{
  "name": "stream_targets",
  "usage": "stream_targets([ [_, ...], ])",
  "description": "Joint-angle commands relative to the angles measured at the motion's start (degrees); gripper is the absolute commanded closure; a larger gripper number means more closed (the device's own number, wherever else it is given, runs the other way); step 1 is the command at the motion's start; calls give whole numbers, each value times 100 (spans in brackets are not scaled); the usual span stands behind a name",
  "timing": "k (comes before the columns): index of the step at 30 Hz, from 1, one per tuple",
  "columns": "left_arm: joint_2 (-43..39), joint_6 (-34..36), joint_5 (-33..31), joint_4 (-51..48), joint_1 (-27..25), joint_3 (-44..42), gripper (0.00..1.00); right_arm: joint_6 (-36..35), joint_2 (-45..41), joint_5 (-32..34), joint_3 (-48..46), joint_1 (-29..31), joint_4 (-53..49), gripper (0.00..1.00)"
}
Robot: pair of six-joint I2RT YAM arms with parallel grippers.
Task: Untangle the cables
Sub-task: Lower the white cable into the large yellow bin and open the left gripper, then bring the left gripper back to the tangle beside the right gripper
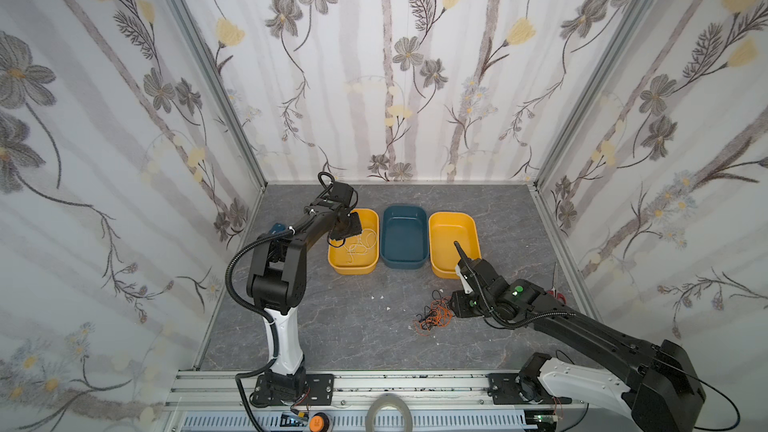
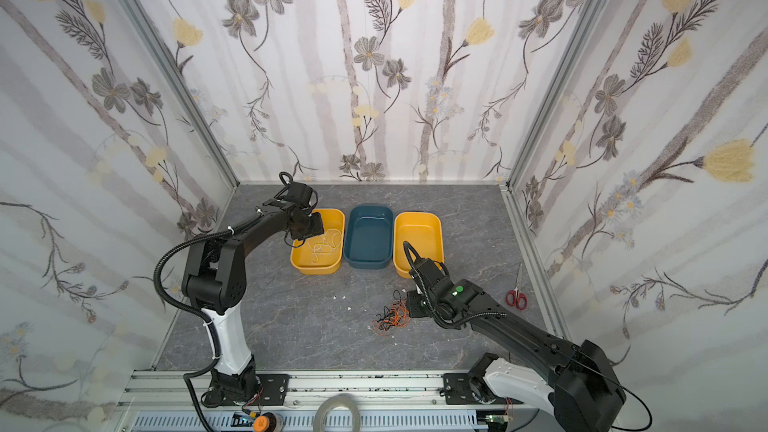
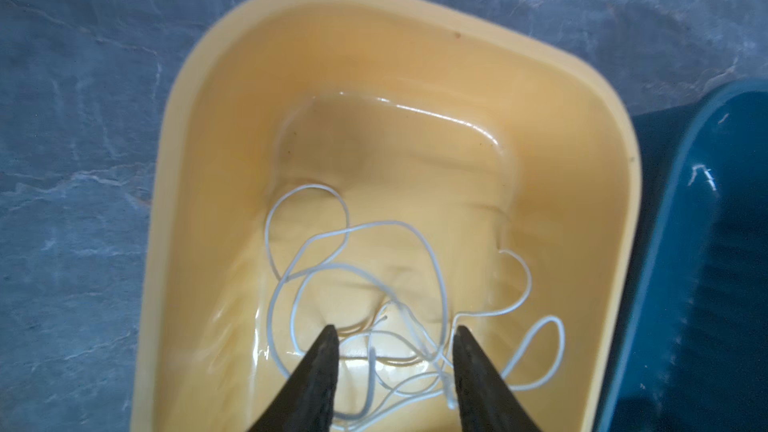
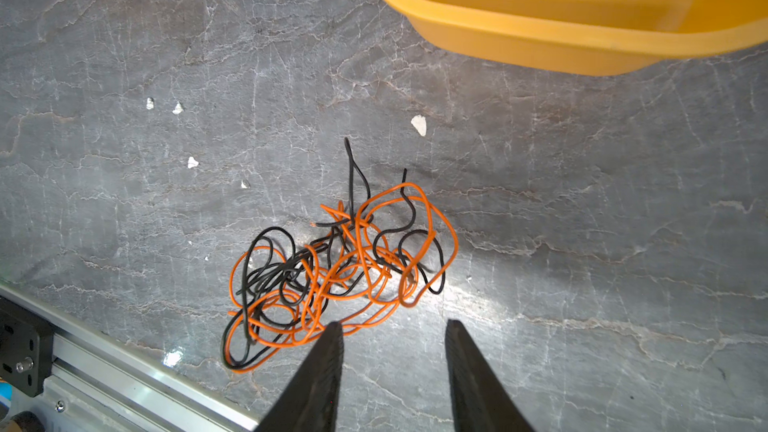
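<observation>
Currently the thin white cable (image 3: 390,223) lies in loose loops inside a yellow plastic tub (image 3: 415,10). This tub stands in a row with a teal plastic tub (image 1: 405,261) and a second yellow plastic tub (image 4: 519,39) on the grey marbled surface (image 1: 353,326). The left jaws hang open over the first tub, just above the white loops, gripping nothing. The thin orange and black cables (image 4: 332,268) sit knotted in one heap on the surface, nearer the front rail than the tubs. The right jaws stand open just beside that heap, with nothing between them. Red-handled scissors (image 2: 516,297) lie near the right wall.
</observation>
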Motion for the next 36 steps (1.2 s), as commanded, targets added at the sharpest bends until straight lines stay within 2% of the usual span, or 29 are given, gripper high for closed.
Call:
stream_targets([
  [1,-175,212,-130,-257,-5,121,36,53,47,116,18,0,188,57],
  [3,-313,334,-55,-297,-3,161,30,81,75,126,14,-1,230,57],
  [6,-545,482,-52,-450,2,263,27,121,94,147,-2,-5,319,56],
  [11,-1059,672,287,-603,-85,279,26,153,183,74,15,-53,457,55],
  [14,-1427,692,502,-563,-327,68,26,255,290,36,11,-88,480,55],
  [19,-2040,474,673,-265,-779,-699,27,476,305,-112,-165,-106,693,54],
  [30,-3137,-530,1202,961,-1964,-2578,26,604,683,-387,-456,-149,1385,57],
  [33,-3331,-780,1303,1324,-2225,-3065,25,602,854,-721,-488,-150,1632,63],
  [36,-3570,-990,1221,1564,-2370,-3552,25,667,973,-1145,-558,-109,1980,75],
])
